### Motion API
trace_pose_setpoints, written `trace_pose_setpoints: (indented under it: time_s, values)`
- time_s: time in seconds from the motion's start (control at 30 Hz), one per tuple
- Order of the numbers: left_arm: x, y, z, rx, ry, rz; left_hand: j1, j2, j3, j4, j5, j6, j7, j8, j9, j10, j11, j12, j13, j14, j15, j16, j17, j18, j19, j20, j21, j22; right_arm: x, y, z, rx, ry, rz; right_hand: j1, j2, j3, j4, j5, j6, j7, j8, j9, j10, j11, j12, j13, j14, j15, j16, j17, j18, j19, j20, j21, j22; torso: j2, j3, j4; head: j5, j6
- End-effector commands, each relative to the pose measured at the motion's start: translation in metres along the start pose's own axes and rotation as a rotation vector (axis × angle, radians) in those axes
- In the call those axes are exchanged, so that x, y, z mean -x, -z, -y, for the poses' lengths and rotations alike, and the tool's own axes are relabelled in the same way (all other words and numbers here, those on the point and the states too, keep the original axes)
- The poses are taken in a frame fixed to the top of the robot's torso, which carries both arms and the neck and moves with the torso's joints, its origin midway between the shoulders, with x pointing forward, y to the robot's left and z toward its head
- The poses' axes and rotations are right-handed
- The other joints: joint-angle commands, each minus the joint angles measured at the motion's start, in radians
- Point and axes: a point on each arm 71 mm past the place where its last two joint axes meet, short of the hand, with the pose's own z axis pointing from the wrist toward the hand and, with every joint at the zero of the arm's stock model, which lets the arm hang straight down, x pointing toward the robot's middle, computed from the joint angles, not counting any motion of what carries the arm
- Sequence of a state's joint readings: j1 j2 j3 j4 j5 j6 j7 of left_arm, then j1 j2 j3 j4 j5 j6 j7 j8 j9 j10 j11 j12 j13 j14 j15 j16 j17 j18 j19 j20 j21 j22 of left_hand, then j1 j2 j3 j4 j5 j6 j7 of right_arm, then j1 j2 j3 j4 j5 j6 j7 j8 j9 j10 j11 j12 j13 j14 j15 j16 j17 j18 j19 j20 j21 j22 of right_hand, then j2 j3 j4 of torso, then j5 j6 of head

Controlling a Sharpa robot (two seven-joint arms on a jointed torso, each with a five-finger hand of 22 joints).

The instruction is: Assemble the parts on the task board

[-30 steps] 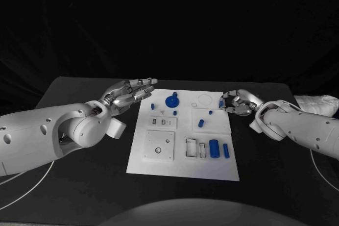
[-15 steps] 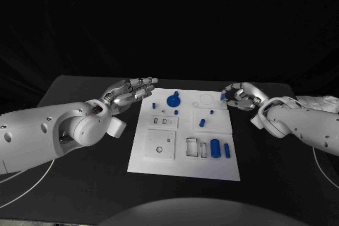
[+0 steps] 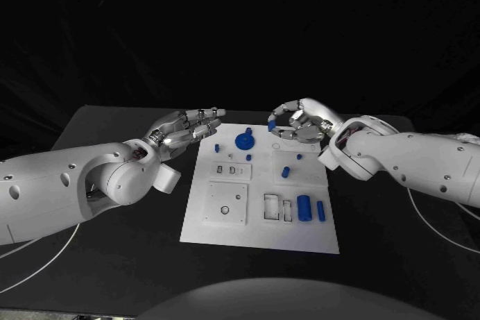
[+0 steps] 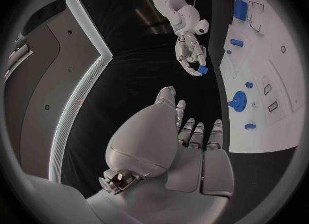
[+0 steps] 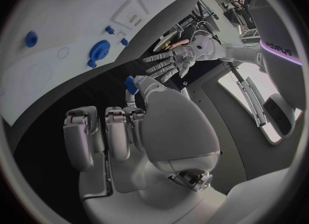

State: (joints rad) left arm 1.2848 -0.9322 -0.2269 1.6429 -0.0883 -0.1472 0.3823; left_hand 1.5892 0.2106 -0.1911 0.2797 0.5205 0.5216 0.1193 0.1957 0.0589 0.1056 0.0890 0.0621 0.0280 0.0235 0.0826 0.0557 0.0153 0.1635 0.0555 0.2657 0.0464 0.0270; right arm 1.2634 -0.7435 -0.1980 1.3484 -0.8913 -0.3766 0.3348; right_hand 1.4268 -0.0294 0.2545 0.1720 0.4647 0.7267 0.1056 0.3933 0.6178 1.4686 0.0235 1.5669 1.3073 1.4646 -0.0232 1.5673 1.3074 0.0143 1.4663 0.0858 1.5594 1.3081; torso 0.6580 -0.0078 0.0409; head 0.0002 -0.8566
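While the left hand is hovering just off the task board's left edge near its far end, with its fingers stretched out and apart and nothing in them, the assembly is looking, by my reading, only partly done. Moving rightward across the white plate, a small blue peg is standing near the far left, a blue gear-like part is sitting beside it with another small blue piece just in front, and a short blue piece is lying in the raised square panel further right. Nearer the robot, two blue cylinders are lying side by side next to an open rectangular slot, while the recessed panels on the left of the board are showing pale openings with nothing blue in them. Several sockets therefore seem to be waiting for parts, though which of the blue pieces are already properly seated I cannot tell. Over the far right part of the board, the right hand is hanging in the air with its fingers curled, pinching a small blue part at its fingertips; the part is off the plate, above its far edge, and apparently on its way to a seat there.
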Motion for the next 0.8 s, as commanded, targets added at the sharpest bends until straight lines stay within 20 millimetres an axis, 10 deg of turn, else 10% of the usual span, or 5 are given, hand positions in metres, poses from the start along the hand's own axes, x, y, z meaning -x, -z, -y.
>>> trace_pose_setpoints:
  time_s: [0.03, 0.8]
  values:
    - [-0.003, -0.001, 0.001, -0.007, 0.003, -0.02, 0.008, -0.003, 0.007, -0.001, 0.004, -0.001, 0.005, 0.003, 0.001, 0.002, 0.008, 0.004, 0.001, 0.002, 0.008, 0.004, 0.001, 0.016, 0.001, 0.008, 0.006, -0.004, -0.016, -0.009, -0.006, -0.03, 0.025, -0.116, 0.002, -0.006, 0.004, -0.003, 0.004, -0.001, 0.008, -0.006, -0.002, 0.102, 0.008, 0.004, 0.263, 0.106, 0.006, 0.003, 0.263, -0.007, 0.081, 0.007, -0.009, 0.253, 0.001, -0.0005, 0.0012, -0.001, 0.001]
    - [-0.006, -0.003, 0.001, -0.011, 0.005, -0.029, 0.013, -0.001, 0.011, -0.003, 0.005, 0.0, 0.004, 0.004, 0.001, 0.001, 0.007, 0.006, 0.001, 0.003, 0.008, 0.004, 0.001, 0.016, 0.001, 0.008, 0.007, -0.004, -0.074, -0.03, -0.014, -0.072, 0.097, -0.248, -0.009, -0.019, 0.003, -0.008, -0.002, -0.003, 0.019, -0.023, -0.023, 0.102, 0.019, 0.004, 0.263, 0.106, 0.015, 0.003, 0.263, 0.0, 0.058, 0.015, -0.03, 0.244, 0.0, -0.0004, -0.0017, 0.006, -0.01]
